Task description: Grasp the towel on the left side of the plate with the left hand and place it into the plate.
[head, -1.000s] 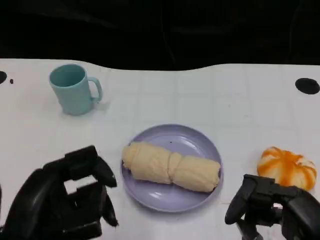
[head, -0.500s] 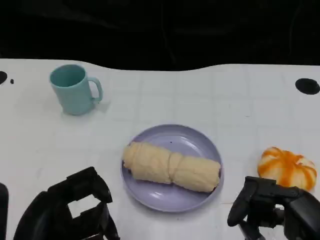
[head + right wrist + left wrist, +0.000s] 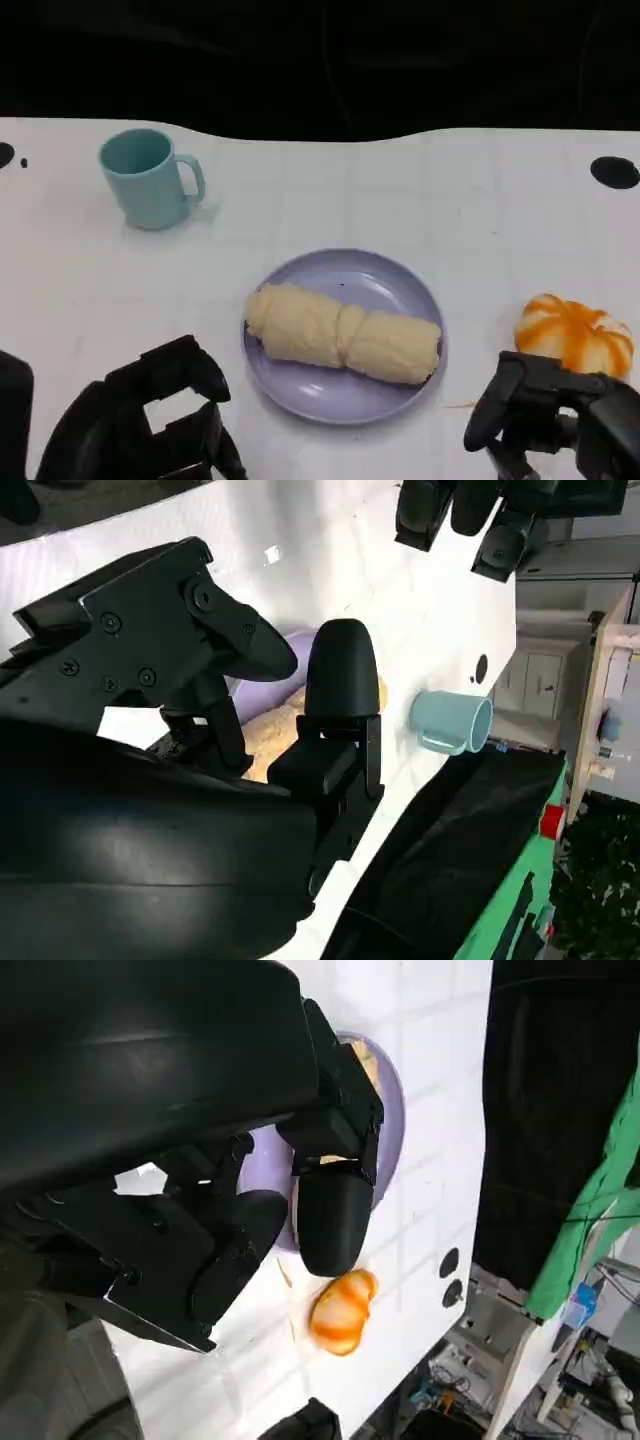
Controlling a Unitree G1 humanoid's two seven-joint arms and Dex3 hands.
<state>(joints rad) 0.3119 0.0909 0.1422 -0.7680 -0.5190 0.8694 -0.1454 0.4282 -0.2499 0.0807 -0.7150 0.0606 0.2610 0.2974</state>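
While the rolled towel [image 3: 343, 334] lies across the lavender plate [image 3: 385, 288] on the white table [image 3: 420, 190], the left hand [image 3: 150, 420] hovers just left of the plate, fingers closed and empty. The right hand [image 3: 545, 415] sits near the orange pumpkin [image 3: 575, 335], holding nothing, fingers closed.

No text, label, brand, number or sign can be read anywhere: the cup [image 3: 150, 178], the plate [image 3: 400, 290] beside it and the towel [image 3: 342, 333] on that plate are all plain and unmarked.
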